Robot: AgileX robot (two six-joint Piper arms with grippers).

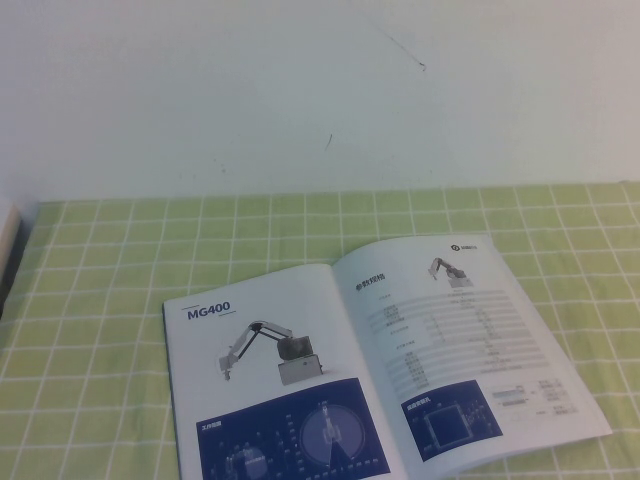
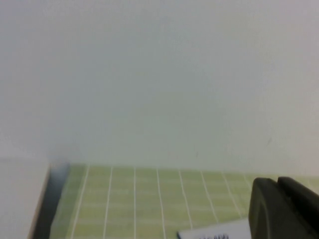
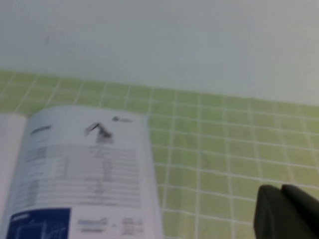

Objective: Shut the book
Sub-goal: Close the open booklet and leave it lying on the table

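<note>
Book (image 1: 380, 365): one item, the task's own thing. It is laid open and flat on the green checked tablecloth (image 1: 120, 260), in the near half of the table and somewhat to the robot's right, with its near edge cut off by the high view. The spine is set running away from the robot and slightly turned, so both printed pages are exposed face up. The left page is headed "MG400" above a picture of a robot arm. The right page is filled with tables. Closing is judged not yet begun.

Left gripper (image 2: 284, 209): not seen in the high view. Only a dark part of it is shown in its own wrist view, just beside a far corner of the left page. Whether it is open or closed cannot be told.

Right gripper (image 3: 286, 211): likewise absent from the high view. A dark part is seen over bare cloth to the right of the right page. Its state cannot be told. It is judged well placed to reach that page's outer edge, which would have to be lifted and folded across the spine.

Wall (image 1: 300, 90): plain white, behind the table.
</note>
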